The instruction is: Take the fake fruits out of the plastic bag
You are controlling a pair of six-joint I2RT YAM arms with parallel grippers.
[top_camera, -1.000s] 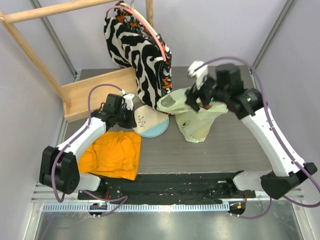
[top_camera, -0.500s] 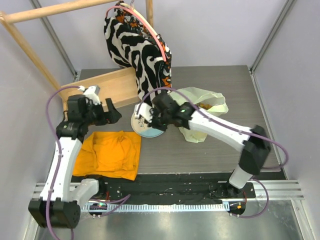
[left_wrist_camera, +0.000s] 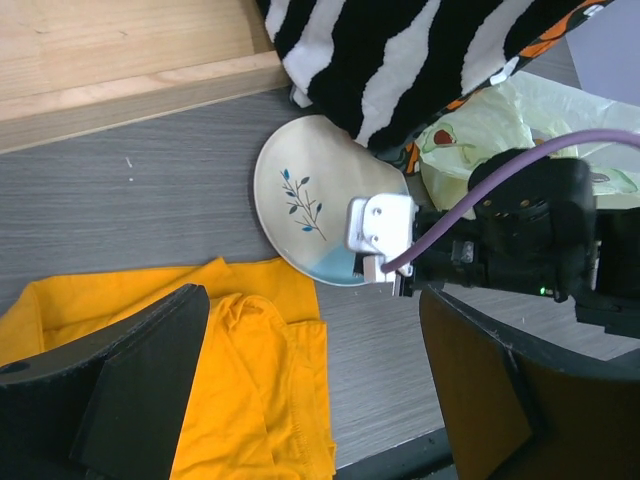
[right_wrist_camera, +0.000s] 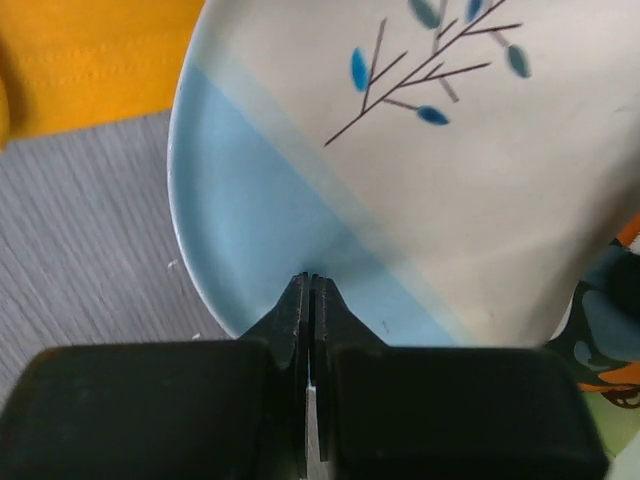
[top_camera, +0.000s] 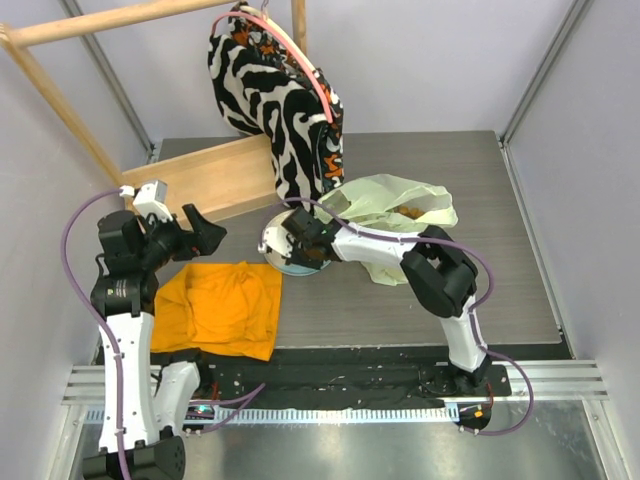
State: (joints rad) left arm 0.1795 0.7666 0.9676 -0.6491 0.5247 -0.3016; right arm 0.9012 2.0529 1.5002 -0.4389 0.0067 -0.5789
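The pale-green plastic bag (top_camera: 395,205) lies crumpled behind the table's middle, its mouth open upward. The fake fruits are mostly hidden inside it; only a brownish-orange bit (top_camera: 406,211) shows in the mouth. My right gripper (top_camera: 297,250) is left of the bag and low over the plate (top_camera: 272,243). In the right wrist view its fingers (right_wrist_camera: 310,287) are shut with nothing between them, their tips over the plate's blue part (right_wrist_camera: 270,190). My left gripper (top_camera: 200,232) hangs wide open and empty at the left, above the orange cloth (left_wrist_camera: 240,390), away from the bag (left_wrist_camera: 490,120).
A zebra-patterned cloth bag (top_camera: 280,100) hangs from a wooden frame (top_camera: 70,110) at the back, reaching down to the plate and the plastic bag. A wooden board (top_camera: 210,180) lies at the back left. The orange cloth (top_camera: 225,310) is spread at the front left.
My right gripper has left the plastic bag's mouth, come down left over the plate and shut. My left gripper has pulled back from the plate to the left and opened.
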